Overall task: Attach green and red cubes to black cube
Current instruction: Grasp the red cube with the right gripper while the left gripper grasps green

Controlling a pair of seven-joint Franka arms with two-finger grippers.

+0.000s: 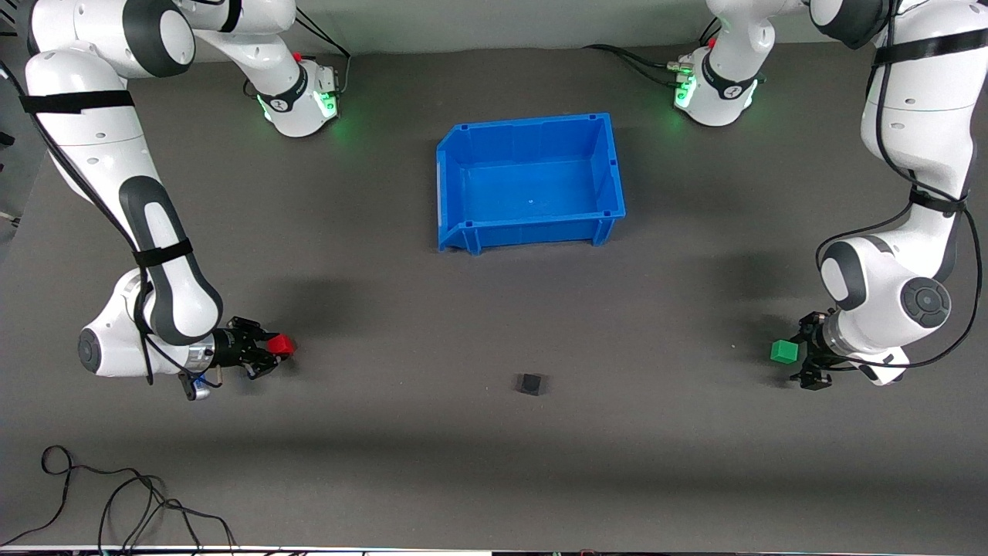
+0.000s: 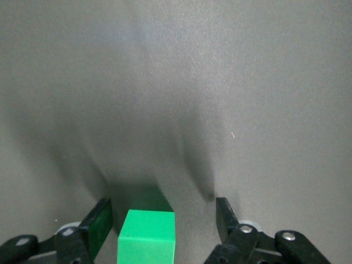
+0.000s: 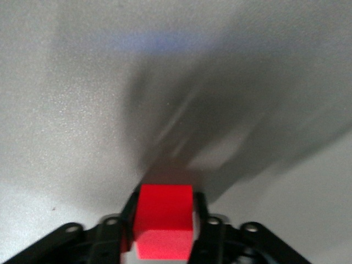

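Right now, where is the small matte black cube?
The small matte black cube lies alone on the grey table, nearer the front camera than the blue plastic bin, roughly midway between the red cube and the green cube.

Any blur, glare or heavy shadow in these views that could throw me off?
Front view: even light, soft arm shadows on the table, black cube sharp. Left wrist view: streaky shadows, green cube crisp between open jaws. Right wrist view: red cube gripped, its edges soft, dark smeared shadow ahead, faint bluish sheen.
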